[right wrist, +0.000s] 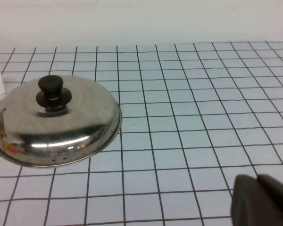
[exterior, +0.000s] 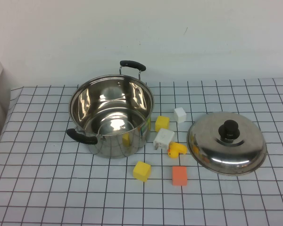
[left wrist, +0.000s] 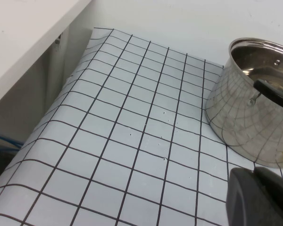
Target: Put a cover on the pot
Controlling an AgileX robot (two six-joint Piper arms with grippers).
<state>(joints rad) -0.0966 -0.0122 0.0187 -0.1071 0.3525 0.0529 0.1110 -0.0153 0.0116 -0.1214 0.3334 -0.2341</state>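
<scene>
Lid (exterior: 227, 143) lies toward the table's right edge, well apart from the open pot (exterior: 111, 116) left of centre, so my right gripper (right wrist: 263, 201) is nearer it than my left gripper (left wrist: 257, 197); both grippers are closed.

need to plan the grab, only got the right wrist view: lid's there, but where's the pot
Observer: The pot stands to the robot's left of the lid, small blocks between them.
Operator: anything inside it
Observer: It looks empty in the high view.
Operator: where are the grippers
Observer: Neither appears in the high view; the left gripper shows only as a dark edge near the pot, the right gripper likewise, but well away from the lid.
</scene>
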